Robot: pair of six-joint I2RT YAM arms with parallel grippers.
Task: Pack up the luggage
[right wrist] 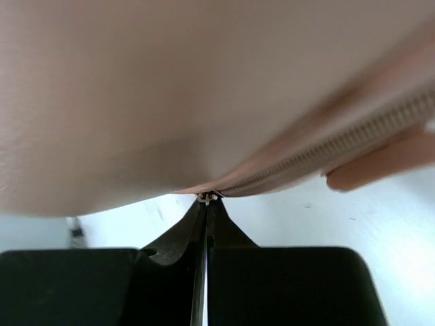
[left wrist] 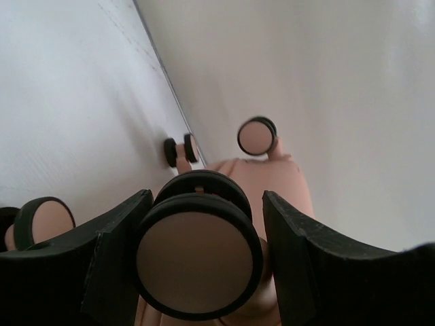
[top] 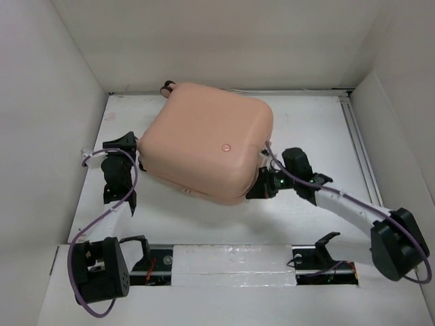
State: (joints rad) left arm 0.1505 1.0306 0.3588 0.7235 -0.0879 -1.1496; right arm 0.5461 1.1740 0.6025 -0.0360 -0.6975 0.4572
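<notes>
The luggage (top: 204,139) is a salmon-pink hard-shell suitcase lying closed in the middle of the table. My left gripper (top: 130,144) is at its left end. In the left wrist view the left gripper (left wrist: 207,198) is closed on a pink-and-black caster wheel (left wrist: 197,255) between the two fingers. My right gripper (top: 255,189) is at the suitcase's near right edge. In the right wrist view the right gripper (right wrist: 207,202) is shut on the small metal zipper pull (right wrist: 209,197) at the end of the pink zipper (right wrist: 340,153).
Other caster wheels show in the left wrist view: one (left wrist: 257,136) ahead, one (left wrist: 180,151) by the wall, one (left wrist: 41,224) at far left. White walls (top: 75,75) enclose the table on the left, back and right. A rail (top: 357,146) runs along the right side.
</notes>
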